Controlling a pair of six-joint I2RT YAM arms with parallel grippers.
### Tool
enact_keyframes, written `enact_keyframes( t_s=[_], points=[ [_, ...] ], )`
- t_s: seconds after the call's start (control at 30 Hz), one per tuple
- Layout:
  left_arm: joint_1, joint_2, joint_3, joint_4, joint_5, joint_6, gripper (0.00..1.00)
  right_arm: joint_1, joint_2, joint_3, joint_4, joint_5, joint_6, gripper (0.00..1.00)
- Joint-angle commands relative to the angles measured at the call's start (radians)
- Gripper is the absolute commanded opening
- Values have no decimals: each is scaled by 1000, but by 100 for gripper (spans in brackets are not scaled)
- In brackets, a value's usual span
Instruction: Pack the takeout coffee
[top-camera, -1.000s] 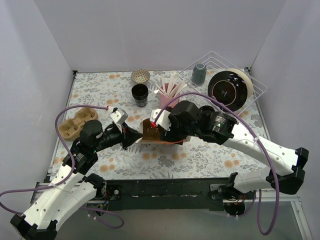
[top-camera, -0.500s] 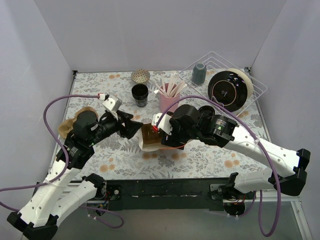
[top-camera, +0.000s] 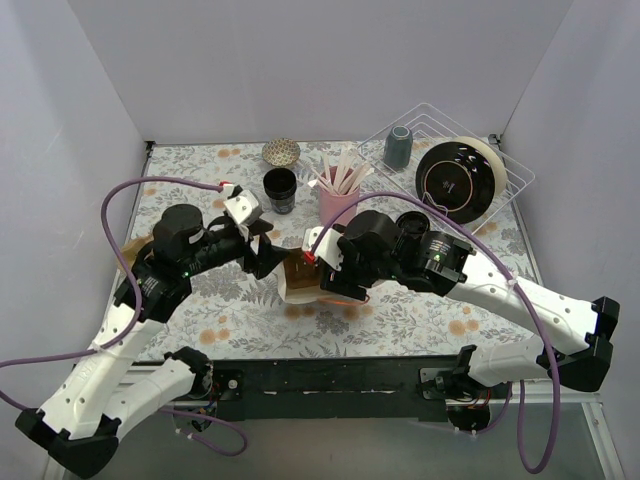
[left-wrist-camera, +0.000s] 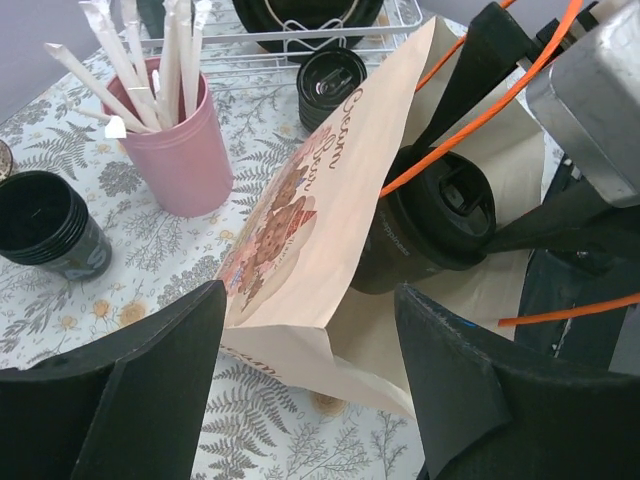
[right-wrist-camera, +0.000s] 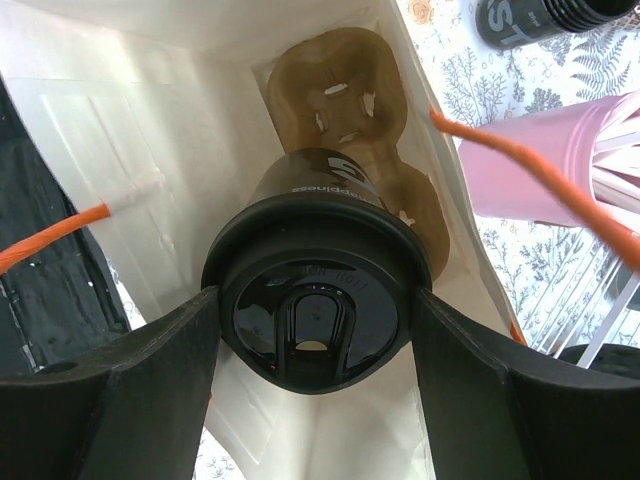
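Sitting clamped in R hand: takeout coffee.

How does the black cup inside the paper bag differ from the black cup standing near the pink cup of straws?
The takeout coffee wears a glossy black lid; the lidless black cup is open at the top. The takeout coffee is inside the paper bag, gripped by the right hand; the lidless black cup stands free on the table, with nothing touching it. Both are small, round and black.
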Motion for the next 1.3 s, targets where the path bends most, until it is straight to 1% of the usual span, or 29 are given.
enact_keyframes(
  t_s=[0.0,0.07,0.13,0.3,0.37,0.4,0.47,0.5,0.63,0.77,0.9,1.0,1.13,1.27],
  points=[
    [1,29,30,-23,66,120,68,6,-22,-16,46,-11,7,6],
    [1,62,28,-23,72,174,67,5,-23,-19,48,-15,11,6],
    [1,104,42,-29,75,212,64,5,-28,-24,51,-18,13,6],
    [1,143,61,-23,118,240,56,5,-43,-33,48,-10,21,5],
    [1,143,51,-24,141,256,42,5,-49,-41,49,-4,21,4],
    [1,144,48,-26,147,260,32,5,-55,-51,51,-2,16,4],
    [1,138,42,-24,160,272,6,5,-57,-58,52,7,5,3],
    [1,135,39,-21,164,276,1,5,-57,-56,54,21,-2,2],
    [1,134,39,-18,180,299,0,5,-58,-58,77,47,-28,1],
    [1,115,24,35,184,306,0,5,-54,-56,104,65,-50,1],
    [1,68,-22,97,157,329,0,6,-52,-67,135,103,-85,1],
    [1,33,-85,140,141,355,0,5,-45,-84,155,133,-140,1],
    [1,28,-116,138,149,374,0,5,-14,-58,151,160,-179,1],
    [1,36,-107,82,167,410,0,5,24,-10,149,173,-203,1]
  ],
)
